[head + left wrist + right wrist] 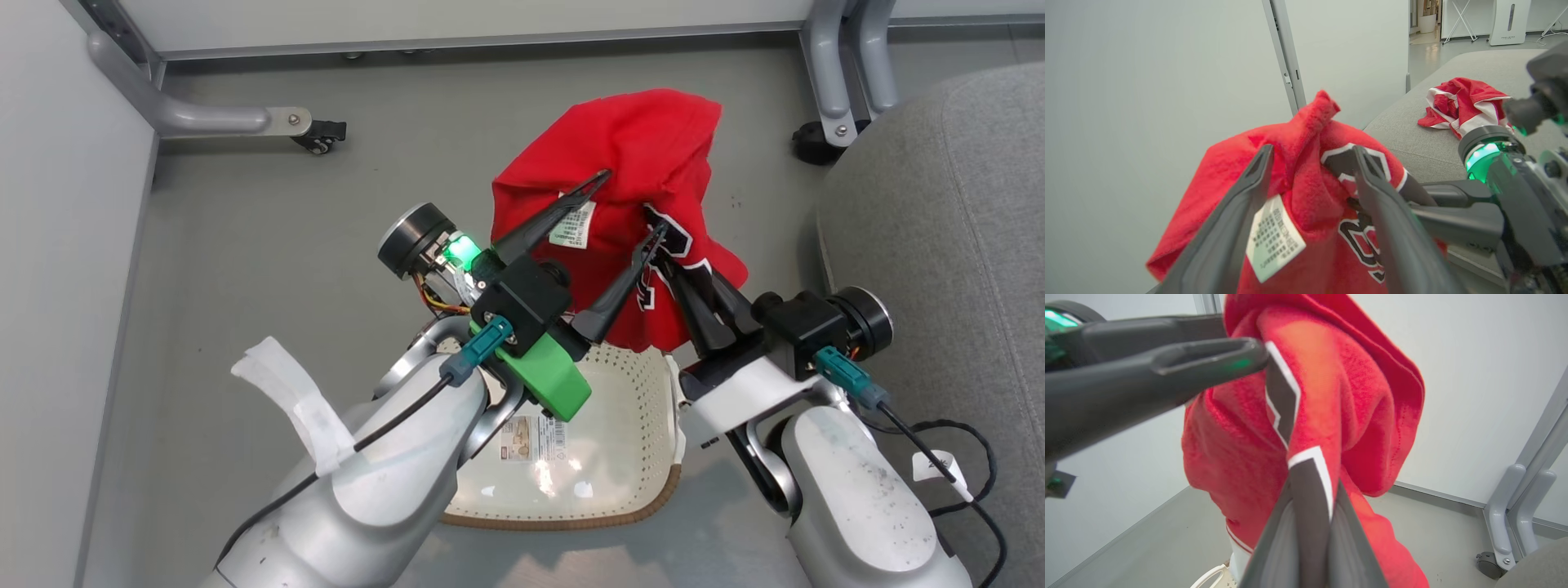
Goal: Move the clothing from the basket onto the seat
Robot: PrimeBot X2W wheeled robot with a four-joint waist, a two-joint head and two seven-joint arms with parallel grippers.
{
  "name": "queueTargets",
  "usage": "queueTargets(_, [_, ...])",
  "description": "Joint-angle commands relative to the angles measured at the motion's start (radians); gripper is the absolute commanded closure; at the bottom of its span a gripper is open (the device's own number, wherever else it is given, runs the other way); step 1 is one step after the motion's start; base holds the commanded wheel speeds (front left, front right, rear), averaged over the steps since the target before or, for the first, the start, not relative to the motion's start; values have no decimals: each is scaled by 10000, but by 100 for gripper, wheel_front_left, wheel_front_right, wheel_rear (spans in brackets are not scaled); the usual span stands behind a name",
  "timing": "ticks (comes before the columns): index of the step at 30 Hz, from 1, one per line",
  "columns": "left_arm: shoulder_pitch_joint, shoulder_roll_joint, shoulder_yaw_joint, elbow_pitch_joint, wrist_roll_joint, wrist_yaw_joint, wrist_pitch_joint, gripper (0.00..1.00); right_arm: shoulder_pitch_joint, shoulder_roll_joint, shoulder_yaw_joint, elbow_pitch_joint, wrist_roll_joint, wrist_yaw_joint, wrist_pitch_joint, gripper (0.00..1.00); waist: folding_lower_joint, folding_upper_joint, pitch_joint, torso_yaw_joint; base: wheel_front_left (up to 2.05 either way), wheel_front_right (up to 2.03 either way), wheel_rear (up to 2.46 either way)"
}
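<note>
The jersey (629, 139) is held up in the air over the far end of the basket (571, 516), bunched into a loose hanging bundle. In the right wrist view its long axis is seen running up and down. The gathered top is raised, and the lower end is pointed down at the basket's far rim, which is partly covered by it in the head view. Whether cloth and rim are touching cannot be told. The black-and-white number is turned toward the right gripper (663, 249), and a white care label (574, 224) is hung out on the side facing the left gripper (635, 202).

The right gripper's fingers are pressed together and clamped on a fold of the jersey at the edge of the number. In the right wrist view the cloth is seen pinched between the two tips and draped away above them and to both sides. The left gripper's fingers are spread wide apart with the bundle set between them. One finger is laid beside the care label and the other close by the number, and the cloth is not clamped by them.

The basket is stood on the grey floor (245, 245) directly in front of the robot, with a paper label (535, 439) shown on its bottom. The seat (939, 245) is placed to the robot's right, near the basket. A second red garment (1457, 102) with white trim is laid crumpled on the seat's top, well apart from the held jersey
</note>
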Motion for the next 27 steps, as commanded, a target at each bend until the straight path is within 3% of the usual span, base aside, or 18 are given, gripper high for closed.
queueTargets(1, [123, -4, 54, -27, 134, 34, -39, 0, 74, -24, -76, -55, 69, -7, -13, 100, 1, 0, -10, -7, 0, 0, 0])
queueTargets(14, [346, -22, 126, -140, 172, 3, -39, 0, 297, -24, -628, -31, 120, -7, -13, 100, 1, 0, -63, -146, 0, 0, 0])
queueTargets(27, [542, 214, 283, -217, 251, 21, -37, 0, 645, -24, -1457, -352, 330, -7, -13, 100, 1, 0, 227, -1494, 0, 0, 0])
